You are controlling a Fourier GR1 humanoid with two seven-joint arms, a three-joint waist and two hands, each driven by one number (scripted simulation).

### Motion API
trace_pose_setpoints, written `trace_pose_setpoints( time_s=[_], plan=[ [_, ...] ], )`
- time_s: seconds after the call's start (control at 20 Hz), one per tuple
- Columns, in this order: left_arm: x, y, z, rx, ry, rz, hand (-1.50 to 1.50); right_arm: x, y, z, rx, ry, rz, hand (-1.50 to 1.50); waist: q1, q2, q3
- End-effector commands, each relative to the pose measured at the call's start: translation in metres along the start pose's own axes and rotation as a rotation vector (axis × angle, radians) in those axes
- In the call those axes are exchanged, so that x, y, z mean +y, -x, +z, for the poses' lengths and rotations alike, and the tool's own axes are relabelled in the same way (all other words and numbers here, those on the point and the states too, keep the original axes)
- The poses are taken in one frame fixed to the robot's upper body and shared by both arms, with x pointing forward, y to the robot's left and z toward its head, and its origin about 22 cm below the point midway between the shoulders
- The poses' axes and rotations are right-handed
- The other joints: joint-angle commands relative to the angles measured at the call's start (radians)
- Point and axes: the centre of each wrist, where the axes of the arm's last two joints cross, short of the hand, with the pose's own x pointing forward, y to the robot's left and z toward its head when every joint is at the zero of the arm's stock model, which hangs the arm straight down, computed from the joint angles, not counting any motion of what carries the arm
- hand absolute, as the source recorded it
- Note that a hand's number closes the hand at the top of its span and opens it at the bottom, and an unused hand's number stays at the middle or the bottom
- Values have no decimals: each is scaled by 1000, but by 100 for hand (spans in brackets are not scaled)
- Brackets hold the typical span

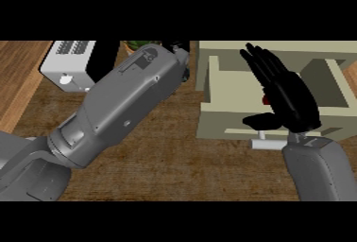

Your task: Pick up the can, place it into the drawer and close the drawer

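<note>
Hovering right hand [289, 97], fingers straight, over open drawer [230, 111]; can [266, 100] mostly hidden, orientation unclear.

Kitchen setting, viewed steeply from above. A dark brown, wood-grained table [174, 160] fills most of the view, with a lighter wooden strip [17, 80] along its left edge. A white toaster [68, 64] with slots on its top stands at the upper left, a typical countertop appliance. At the upper right sits a cream-coloured drawer [230, 111], pulled open, with a pale bar handle [268, 144] on its front. Part of a green plant [136, 45] shows at the top edge.
</note>
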Motion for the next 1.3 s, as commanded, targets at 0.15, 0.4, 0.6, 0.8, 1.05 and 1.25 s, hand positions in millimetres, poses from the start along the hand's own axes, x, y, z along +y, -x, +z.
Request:
trace_pose_setpoints(
  time_s=[0.15,0.4,0.6,0.8,1.05,1.25],
  plan=[
    [21,-17,-4,0,-32,-17,-150,51,14,-40,45,-30,119,-150,10,3,1],
    [51,-16,-10,-11,-53,-4,-150,88,41,-38,73,-78,163,-150,1,6,1],
    [53,-1,8,7,-27,-25,-150,98,61,-38,108,-41,219,-150,10,2,1],
    [78,-25,1,-19,-32,-10,-150,100,52,-67,123,-9,253,-150,27,6,1],
    [84,-19,-2,8,-57,-9,-150,93,82,-66,134,43,271,-150,20,17,2],
    [76,-10,11,2,-36,-12,-150,107,53,-83,146,86,258,-150,22,14,2]
  ],
)
